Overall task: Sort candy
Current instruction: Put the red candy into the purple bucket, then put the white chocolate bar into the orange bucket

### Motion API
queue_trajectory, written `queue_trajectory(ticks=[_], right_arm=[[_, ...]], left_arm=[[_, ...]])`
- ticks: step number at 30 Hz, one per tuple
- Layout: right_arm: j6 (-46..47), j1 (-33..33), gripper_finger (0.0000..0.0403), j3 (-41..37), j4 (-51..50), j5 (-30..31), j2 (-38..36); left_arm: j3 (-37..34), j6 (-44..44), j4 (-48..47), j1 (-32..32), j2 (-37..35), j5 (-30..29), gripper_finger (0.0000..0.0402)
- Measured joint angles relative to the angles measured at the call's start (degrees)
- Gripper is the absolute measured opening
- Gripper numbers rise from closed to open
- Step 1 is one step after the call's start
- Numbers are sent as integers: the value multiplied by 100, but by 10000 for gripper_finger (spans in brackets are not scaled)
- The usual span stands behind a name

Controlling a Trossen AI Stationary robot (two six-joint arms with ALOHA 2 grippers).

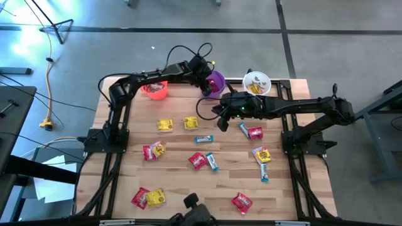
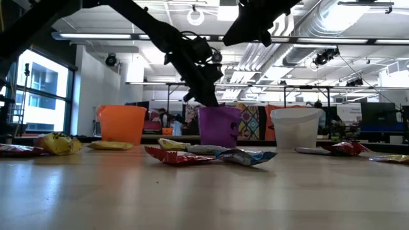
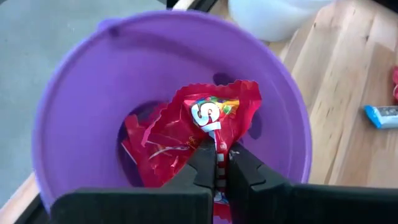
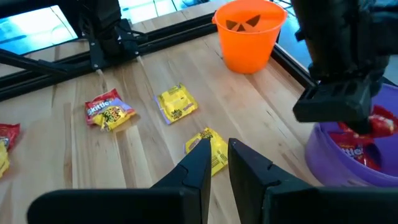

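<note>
My left gripper (image 3: 216, 169) reaches slanting down into the mouth of the purple cup (image 1: 215, 80) at the table's far edge and is shut on a red candy packet (image 3: 208, 118). More red packets (image 3: 132, 138) lie at the cup's bottom. My right gripper (image 1: 222, 123) hangs above the table just near of the purple cup. Its fingers (image 4: 200, 163) stand a narrow gap apart with nothing between them. Below it on the wood lie yellow packets (image 4: 211, 149), (image 4: 176, 102) and a red one (image 4: 107, 109). My left gripper pinches one end of the crumpled red packet (image 3: 216, 142) between its two fingers. It comes from above, slanting down toward the right. The packet sticks out ahead of the fingertips inside the cup's rim. Whether it touches the packets beneath, I cannot tell.
An orange cup (image 1: 155, 90) stands left of the purple one, and a white cup (image 1: 256, 83) holding yellow candy stands right of it. Red, yellow and blue-and-white packets lie scattered over the middle and near part of the table (image 1: 182, 188), among them (image 1: 165, 125), (image 1: 203, 139), (image 1: 242, 202).
</note>
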Motion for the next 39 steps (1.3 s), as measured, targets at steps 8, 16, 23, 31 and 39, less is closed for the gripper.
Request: queue_trajectory(ticks=[8, 16, 23, 31, 39], right_arm=[[0, 0, 48, 0, 1, 26, 0], [0, 0, 48, 0, 1, 29, 0], [50, 0, 48, 1, 1, 29, 0], [46, 0, 48, 0, -1, 29, 0], [20, 39, 48, 1, -7, 30, 0]], left_arm=[[2, -4, 152, 6, 53, -9, 18], [6, -50, 50, 39, 21, -13, 80], [6, 336, -36, 79, -362, -120, 95], [-37, 727, 22, 5, -796, -336, 24], [-187, 562, 767, -378, -840, -526, 1]])
